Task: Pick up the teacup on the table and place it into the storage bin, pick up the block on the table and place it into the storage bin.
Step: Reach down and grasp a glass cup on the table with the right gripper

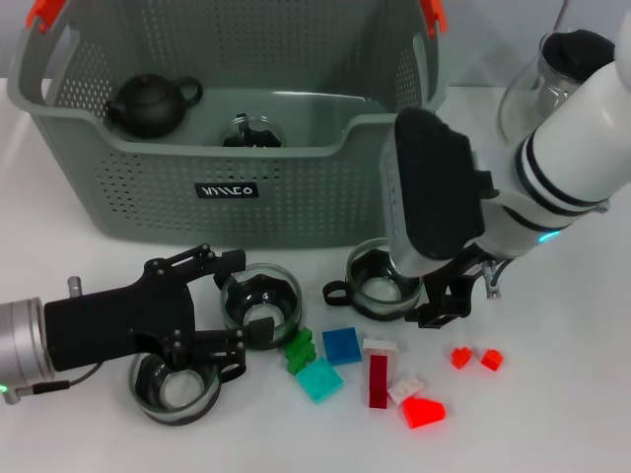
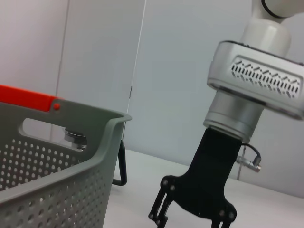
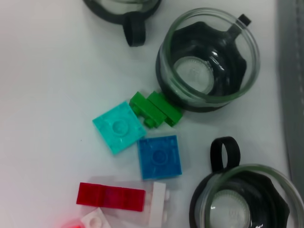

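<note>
One teacup sits seemingly under right tool.

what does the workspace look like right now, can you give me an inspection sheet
surface: white table, bare at the right.
job's things: grey-green perforated storage bin at the back, black teapot and a glass cup inside; three glass teacups with black holders in front; green, teal, blue, dark red, white and red blocks.
clutter: glass teapot right of the bin.
grippers: left tool open beside the middle teacup; right tool low by the right teacup.
cables: short cable on the right wrist.
surroundings: pale wall.
</note>
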`<control>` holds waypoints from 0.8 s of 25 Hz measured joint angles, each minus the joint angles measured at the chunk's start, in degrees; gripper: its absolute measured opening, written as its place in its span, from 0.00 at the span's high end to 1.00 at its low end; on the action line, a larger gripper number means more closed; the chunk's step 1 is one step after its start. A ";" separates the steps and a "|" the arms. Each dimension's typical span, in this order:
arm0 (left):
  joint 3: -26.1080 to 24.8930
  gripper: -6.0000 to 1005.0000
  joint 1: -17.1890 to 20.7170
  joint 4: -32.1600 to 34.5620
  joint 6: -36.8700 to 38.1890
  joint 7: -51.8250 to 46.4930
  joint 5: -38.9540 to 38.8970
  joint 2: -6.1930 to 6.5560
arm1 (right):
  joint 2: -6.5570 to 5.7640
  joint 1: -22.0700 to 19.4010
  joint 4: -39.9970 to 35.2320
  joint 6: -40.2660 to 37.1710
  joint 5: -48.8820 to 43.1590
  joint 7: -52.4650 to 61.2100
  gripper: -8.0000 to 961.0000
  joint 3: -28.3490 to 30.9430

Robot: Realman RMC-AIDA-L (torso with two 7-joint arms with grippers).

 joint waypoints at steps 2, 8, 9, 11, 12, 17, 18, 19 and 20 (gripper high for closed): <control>0.00 0.07 0.00 -0.07 0.00 0.00 0.00 0.00 | 0.00 0.14 0.46 0.98 -0.01 -0.74 0.34 -0.84; 0.01 0.07 -0.03 -0.49 -0.04 0.00 0.00 0.02 | 0.14 1.29 3.41 3.61 0.02 -1.61 0.34 -2.69; 0.01 0.07 -0.02 -0.50 -0.12 0.00 0.00 0.02 | 0.18 1.43 4.02 4.14 0.08 -1.72 0.34 -3.03; 0.01 0.07 0.01 -0.51 -0.33 -0.03 0.00 0.02 | 0.25 1.54 4.91 5.11 0.20 -1.80 0.34 -3.69; 0.01 0.07 0.04 -0.51 -0.42 -0.06 0.00 0.02 | 0.27 1.60 5.23 5.46 0.24 -1.83 0.34 -3.99; 0.02 0.07 0.05 -0.52 -0.61 -0.12 0.00 0.02 | 0.41 1.98 6.92 5.98 0.50 -1.90 0.34 -4.58; 0.01 0.07 0.04 -0.57 -0.66 -0.12 0.00 0.02 | 0.43 2.01 7.14 5.99 0.55 -1.90 0.34 -4.62; 0.01 0.07 0.04 -0.61 -0.69 -0.11 0.00 0.02 | 0.44 2.01 7.22 5.99 0.71 -1.91 0.34 -4.66; 0.01 0.07 0.04 -0.64 -0.74 -0.10 0.00 0.02 | 0.43 2.01 7.25 5.90 1.00 -1.91 0.34 -4.67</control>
